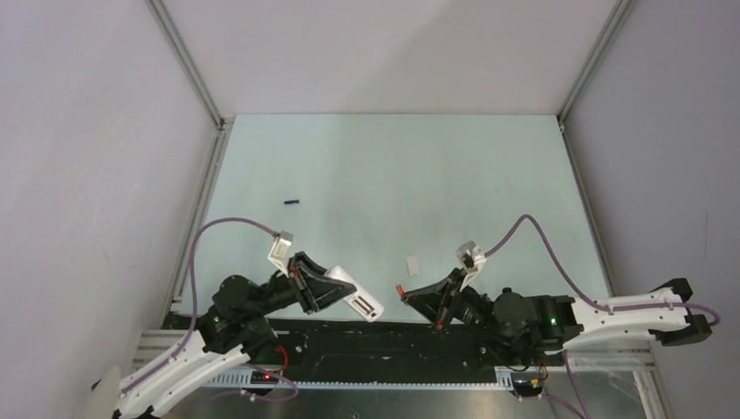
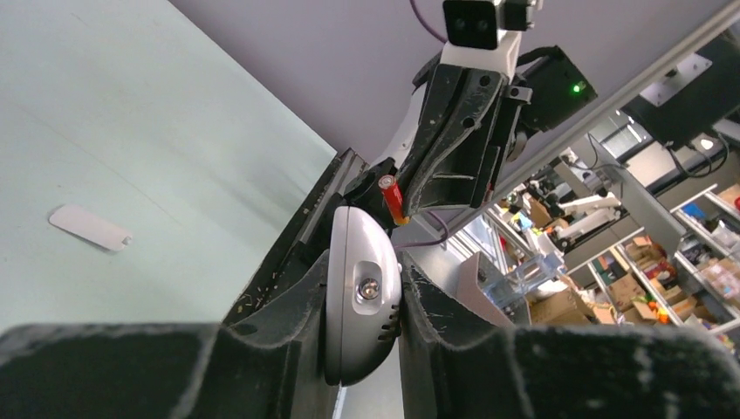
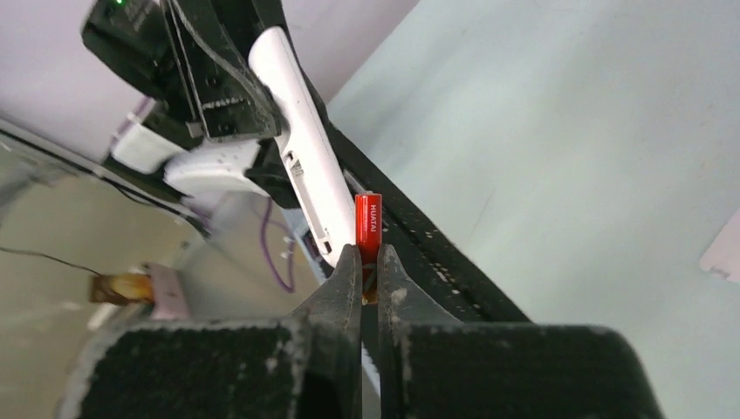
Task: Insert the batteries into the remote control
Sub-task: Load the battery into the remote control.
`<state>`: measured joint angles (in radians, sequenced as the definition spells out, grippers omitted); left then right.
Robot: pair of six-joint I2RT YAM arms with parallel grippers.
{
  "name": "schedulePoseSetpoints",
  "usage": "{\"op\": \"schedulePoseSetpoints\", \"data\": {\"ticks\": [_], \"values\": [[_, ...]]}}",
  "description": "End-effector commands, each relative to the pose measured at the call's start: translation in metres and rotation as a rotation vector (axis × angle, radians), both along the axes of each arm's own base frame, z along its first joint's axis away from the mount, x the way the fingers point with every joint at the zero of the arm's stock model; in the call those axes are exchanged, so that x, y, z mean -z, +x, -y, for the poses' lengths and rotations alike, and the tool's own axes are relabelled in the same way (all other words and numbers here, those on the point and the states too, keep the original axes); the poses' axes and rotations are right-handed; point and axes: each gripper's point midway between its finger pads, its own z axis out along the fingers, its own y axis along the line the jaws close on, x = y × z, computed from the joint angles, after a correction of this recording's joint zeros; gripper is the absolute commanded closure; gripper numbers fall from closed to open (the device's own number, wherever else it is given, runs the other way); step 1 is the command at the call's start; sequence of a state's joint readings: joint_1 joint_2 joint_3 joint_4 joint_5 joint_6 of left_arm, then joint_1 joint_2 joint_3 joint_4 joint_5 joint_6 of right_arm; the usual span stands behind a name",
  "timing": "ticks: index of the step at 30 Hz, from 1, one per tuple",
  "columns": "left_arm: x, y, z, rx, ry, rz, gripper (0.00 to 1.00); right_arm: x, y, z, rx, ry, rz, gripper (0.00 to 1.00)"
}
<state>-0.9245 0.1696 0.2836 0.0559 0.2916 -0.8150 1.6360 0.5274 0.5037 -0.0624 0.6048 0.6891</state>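
Observation:
My left gripper (image 1: 325, 290) is shut on the white remote control (image 1: 366, 306), held above the table's near edge. In the left wrist view the remote's rounded end (image 2: 362, 292) is clamped between the black pads of that gripper (image 2: 365, 305). My right gripper (image 3: 367, 264) is shut on the red-orange battery (image 3: 368, 220), whose free end points at the remote (image 3: 301, 153) and sits just beside its lower end. From above, this battery (image 1: 399, 289) hangs a short gap right of the remote, at the tip of the right gripper (image 1: 408, 295). The dark blue battery (image 1: 292, 202) lies on the table, far left.
A small white cover plate (image 1: 412, 263) lies flat on the pale green table between the two arms, also seen as a cover plate (image 2: 90, 228) from the left wrist. The black base rail (image 1: 375, 336) runs along the near edge. Grey walls enclose three sides.

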Motion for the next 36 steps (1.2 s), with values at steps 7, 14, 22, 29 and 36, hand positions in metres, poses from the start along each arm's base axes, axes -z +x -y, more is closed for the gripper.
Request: {"op": "schedulePoseSetpoints", "data": {"ticks": [7, 14, 22, 29, 36], "values": [[-0.008, 0.0, -0.003, -0.017, -0.065, 0.137, 1.0, -0.019, 0.001, -0.017, -0.037, -0.188, 0.437, 1.0], [0.047, 0.049, 0.009, -0.2, -0.04, -0.179, 1.0, -0.033, 0.0, -0.001, -0.08, -0.291, 0.464, 1.0], [0.055, 0.066, 0.033, -0.185, -0.127, -0.307, 1.0, -0.021, 0.002, 0.023, -0.174, -0.529, 0.342, 1.0], [0.053, 0.061, 0.042, -0.118, -0.194, -0.391, 1.0, 0.011, 0.006, 0.017, -0.219, -0.646, 0.261, 1.0], [0.05, 0.059, 0.035, -0.116, -0.261, -0.47, 1.0, 0.006, 0.011, 0.003, -0.237, -0.656, 0.278, 1.0]]}}
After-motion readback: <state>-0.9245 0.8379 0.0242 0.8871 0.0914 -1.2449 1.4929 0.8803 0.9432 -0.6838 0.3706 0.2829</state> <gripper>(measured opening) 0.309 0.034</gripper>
